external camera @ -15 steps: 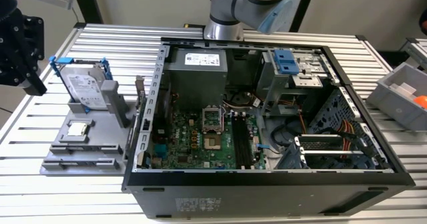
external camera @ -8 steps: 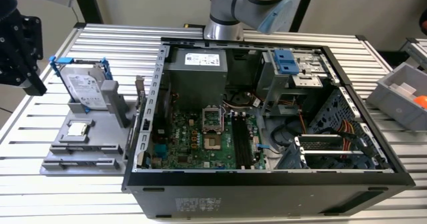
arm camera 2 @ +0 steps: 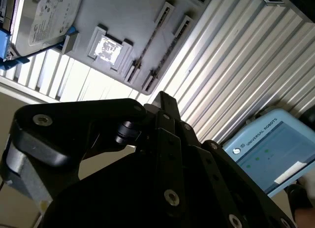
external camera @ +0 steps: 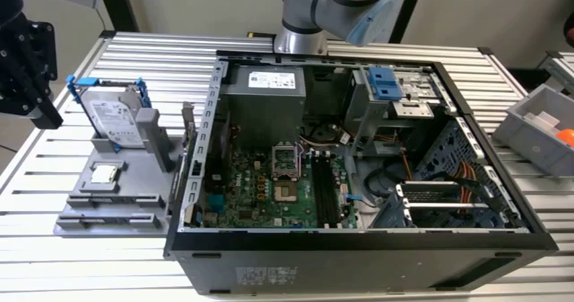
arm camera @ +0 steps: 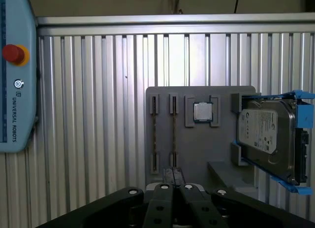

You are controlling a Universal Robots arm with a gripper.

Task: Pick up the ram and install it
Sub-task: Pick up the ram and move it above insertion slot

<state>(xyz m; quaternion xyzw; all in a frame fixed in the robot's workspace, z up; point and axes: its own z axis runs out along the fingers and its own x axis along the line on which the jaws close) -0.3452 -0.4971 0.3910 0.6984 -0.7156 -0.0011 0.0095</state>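
Ram (arm camera: pixel 173 134) | on edge in grey holder (arm camera: pixel 197 149), long axis toward gripper (arm camera: pixel 173 172) | gripper closed, empty

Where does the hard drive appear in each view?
Exterior view: hard drive on the grey holder, at the exterior view's left.
First wrist view: hard drive at the holder's end, beside the chip.
Second wrist view: hard drive beside the chip.
Shared landmark: the square silver chip.

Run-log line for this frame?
stage: pre-grasp | gripper: shut, empty, near gray holder | ram: seated in holder, untouched | hard drive, CPU chip: on holder
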